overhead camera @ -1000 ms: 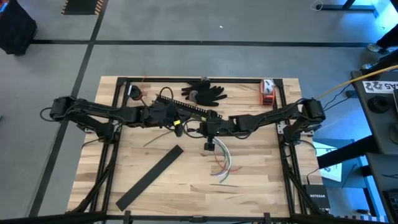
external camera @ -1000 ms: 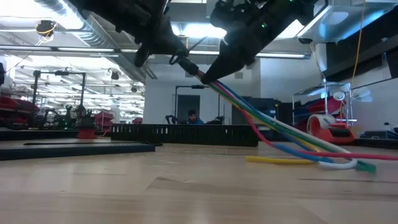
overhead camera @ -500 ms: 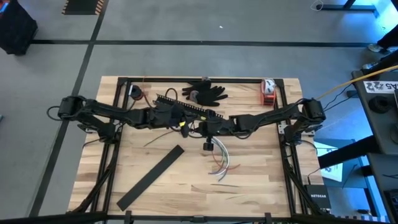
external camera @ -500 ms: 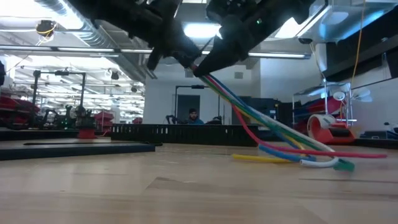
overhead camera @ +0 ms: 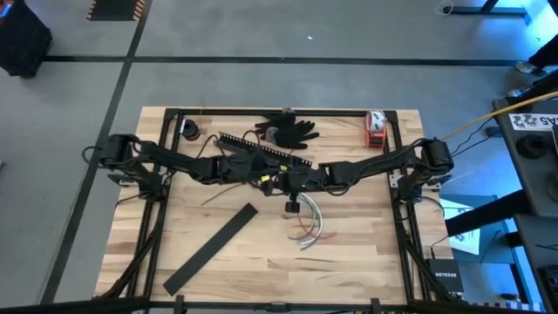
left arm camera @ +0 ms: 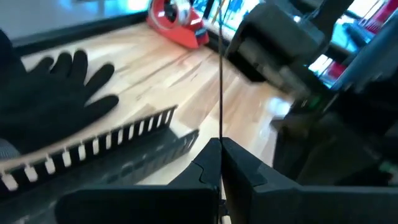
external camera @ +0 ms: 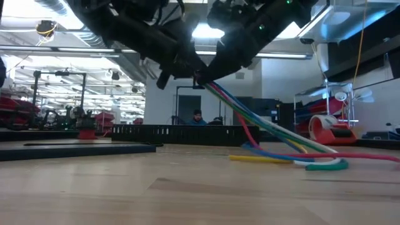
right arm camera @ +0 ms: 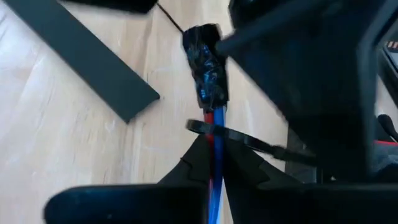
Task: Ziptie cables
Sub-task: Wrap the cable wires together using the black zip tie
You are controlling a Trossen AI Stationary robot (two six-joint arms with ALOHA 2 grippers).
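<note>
The cables (overhead camera: 310,225), a bundle of coloured wires with a black-taped end (right arm camera: 206,59), hang from my right gripper (overhead camera: 293,181) above the table's middle. That gripper is shut on them. My left gripper (overhead camera: 266,180) stands close beside it on the left, shut on the ziptie (left arm camera: 221,87), a thin dark strip. The strip runs from the left gripper's fingers toward the right gripper. In the right wrist view a thin dark band (right arm camera: 249,138) crosses the cables just past my right gripper's fingertips. My left gripper pinches the ziptie between its two fingertips (left arm camera: 221,134), with the fingers along the strip. It comes from the table's left, tipped slightly down. The strip sticks straight out ahead, clear of the table. My right gripper pinches the cables between its two fingers a little behind the taped end (right arm camera: 215,118). It slants down from the table's right, along the bundle. The bundle (external camera: 275,131) slopes down from the fingers, and its free ends (external camera: 312,164) lie on the table.
A black comb-slotted bar (overhead camera: 261,150) and a black glove (overhead camera: 288,129) lie at the far side. A red tape dispenser (overhead camera: 375,129) stands at the far right. A flat black strip (overhead camera: 209,249) lies near left. A person (external camera: 197,117) shows far behind the table.
My left gripper has gone toward the table's right and down, closing on my right gripper, still shut on the ziptie. The cables' free ends have slid a little along the table while their held end stayed up.
</note>
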